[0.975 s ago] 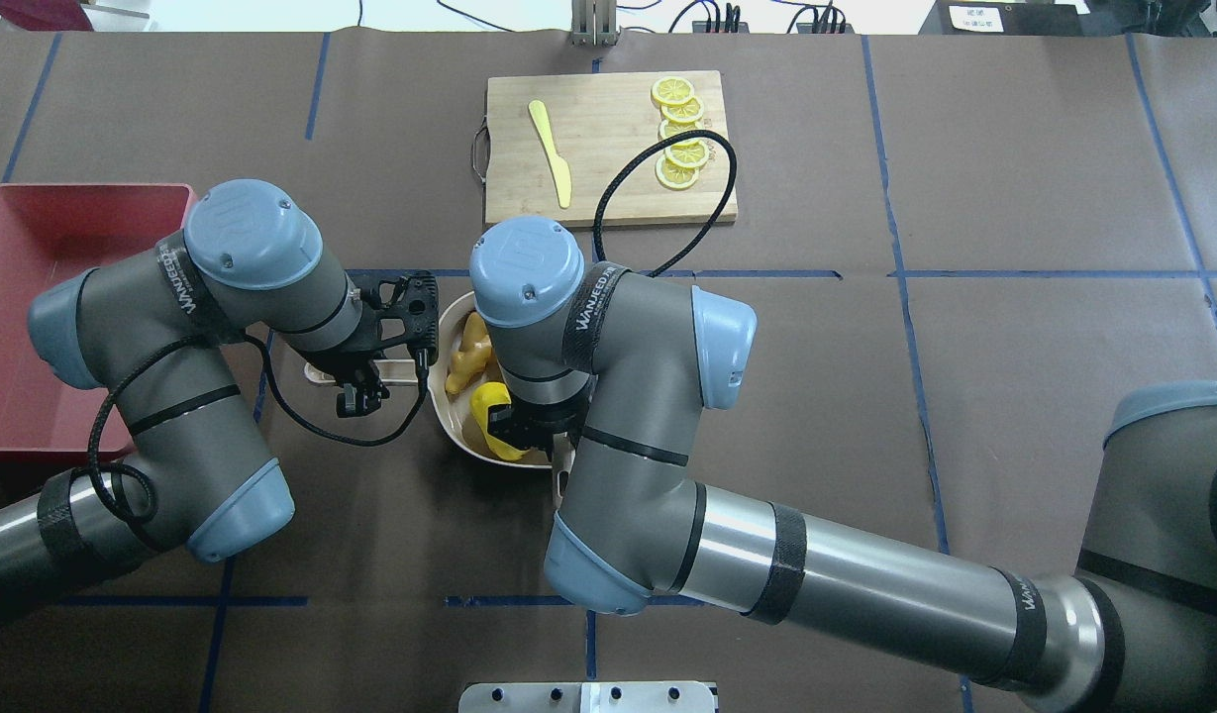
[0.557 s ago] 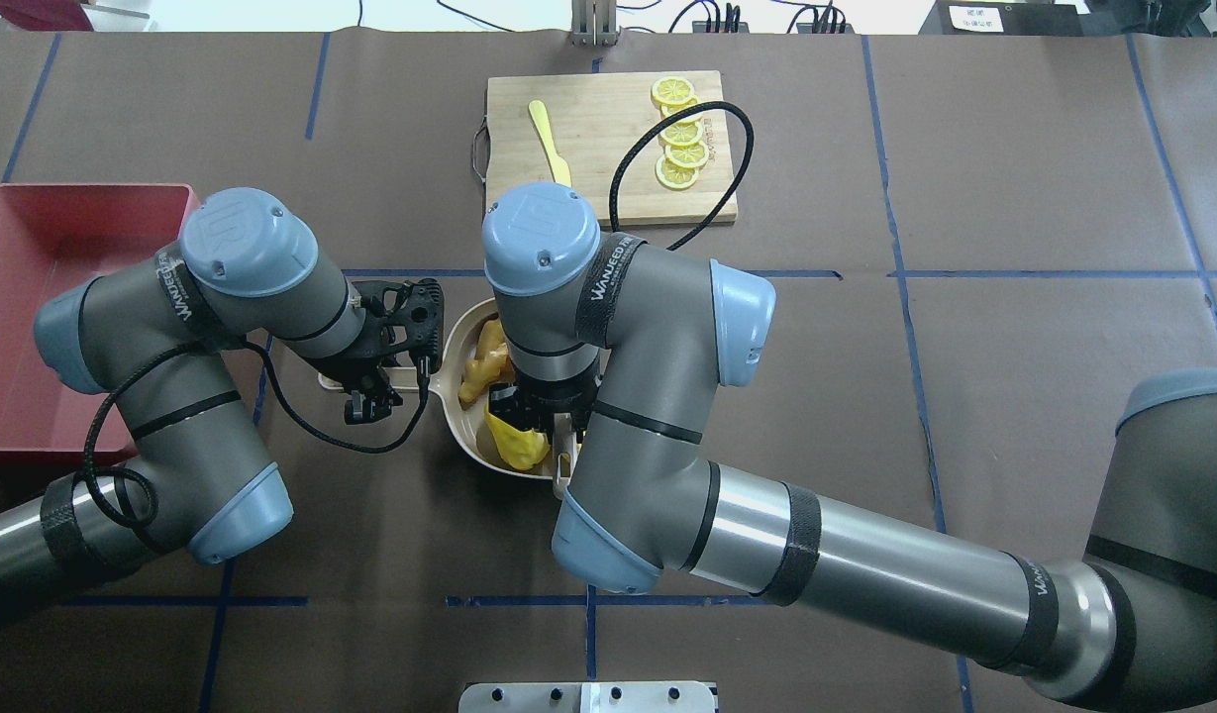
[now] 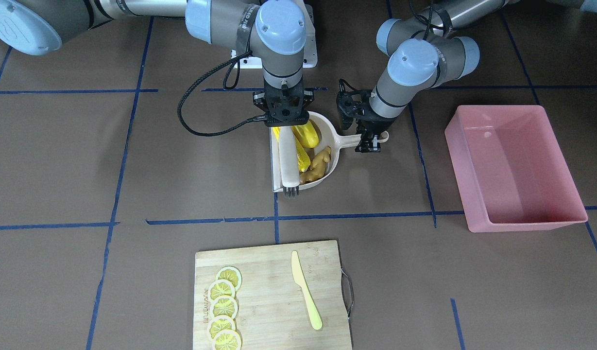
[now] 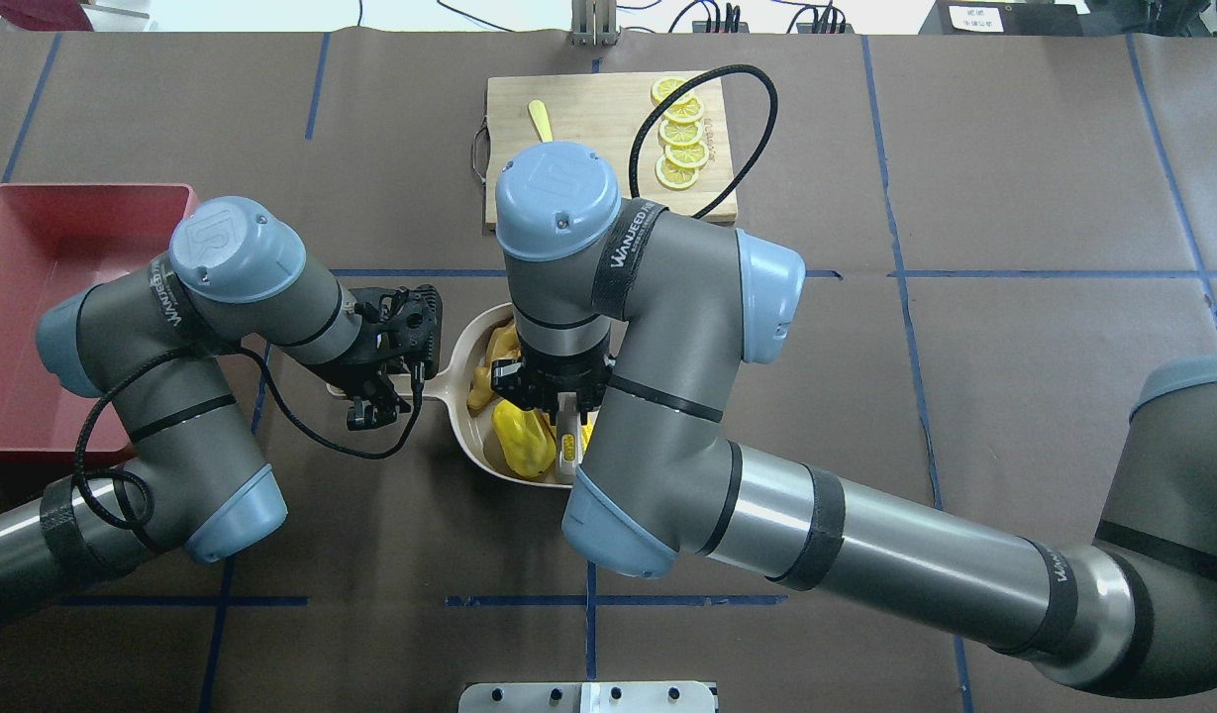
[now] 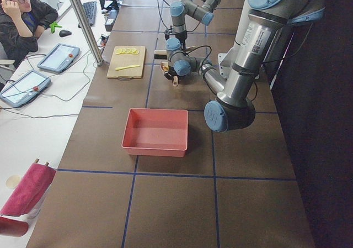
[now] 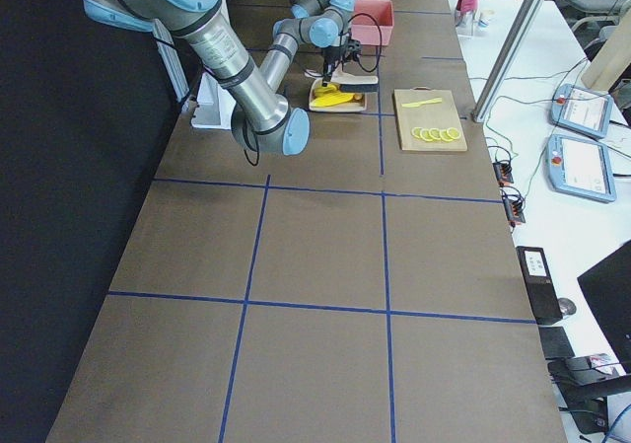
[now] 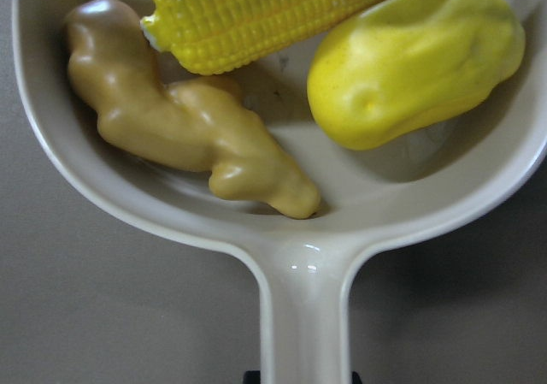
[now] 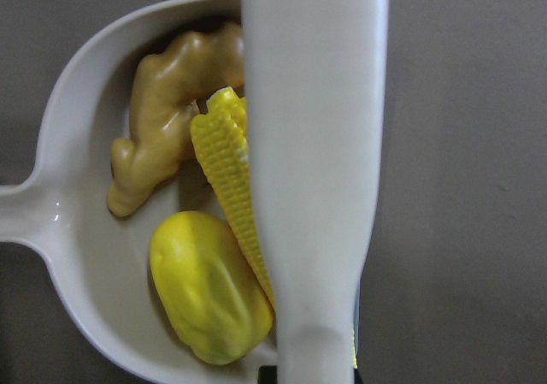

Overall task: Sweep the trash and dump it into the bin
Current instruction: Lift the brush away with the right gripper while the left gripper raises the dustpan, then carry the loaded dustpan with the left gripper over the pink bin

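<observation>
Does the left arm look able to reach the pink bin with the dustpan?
Probably yes. The bin sits on that arm's side, with only bare table between it and the dustpan. But the brush held by the right end effector lies across the dustpan's mouth and may need lifting first.

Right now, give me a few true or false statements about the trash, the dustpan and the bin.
1. The corn, potato and ginger all lie in the dustpan. True.
2. The bin holds one piece of trash. False: nothing lies in it.
3. The right hand holds the brush. True.
4. The knife lies in the dustpan. False: it lies on the board.
</observation>
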{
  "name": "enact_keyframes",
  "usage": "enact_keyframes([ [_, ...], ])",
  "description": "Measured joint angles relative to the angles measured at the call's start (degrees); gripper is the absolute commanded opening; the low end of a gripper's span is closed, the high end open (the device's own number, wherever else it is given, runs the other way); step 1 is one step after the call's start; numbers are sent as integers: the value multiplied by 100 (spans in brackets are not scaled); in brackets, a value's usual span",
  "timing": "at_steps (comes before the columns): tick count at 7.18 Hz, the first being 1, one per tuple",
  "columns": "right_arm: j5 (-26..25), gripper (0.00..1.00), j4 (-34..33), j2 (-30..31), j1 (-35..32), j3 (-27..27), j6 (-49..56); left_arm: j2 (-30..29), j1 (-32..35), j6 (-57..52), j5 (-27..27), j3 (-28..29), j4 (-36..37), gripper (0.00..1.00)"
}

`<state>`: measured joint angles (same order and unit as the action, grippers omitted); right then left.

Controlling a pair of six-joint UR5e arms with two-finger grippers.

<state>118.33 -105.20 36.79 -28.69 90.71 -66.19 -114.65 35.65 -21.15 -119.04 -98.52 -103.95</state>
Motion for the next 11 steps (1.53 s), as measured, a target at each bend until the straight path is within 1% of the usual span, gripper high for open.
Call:
enact_keyframes([
  [1,95,0,-210,38,-125,270,9,3,3,23,-103,15,-78,1],
  [2,214,0,-425,196,-315,665,43,7,6,57,-247,21,-162,1],
  [3,354,0,-563,568,-568,1205,99,27,9,117,-361,24,-296,1],
  [5,643,0,-781,1613,-1139,2392,284,75,54,221,-536,26,-523,1],
  [6,679,0,-1046,1948,-1329,2771,476,80,124,241,-655,21,-556,0],
  [7,649,0,-1324,2283,-1463,3051,800,80,267,257,-849,-3,-565,1],
  [9,499,1,-1484,3107,-1599,3435,1441,78,723,282,-1341,-116,-553,1],
  [11,224,1,-1491,3813,-1814,3534,2135,153,1226,295,-1828,-266,-521,3],
])
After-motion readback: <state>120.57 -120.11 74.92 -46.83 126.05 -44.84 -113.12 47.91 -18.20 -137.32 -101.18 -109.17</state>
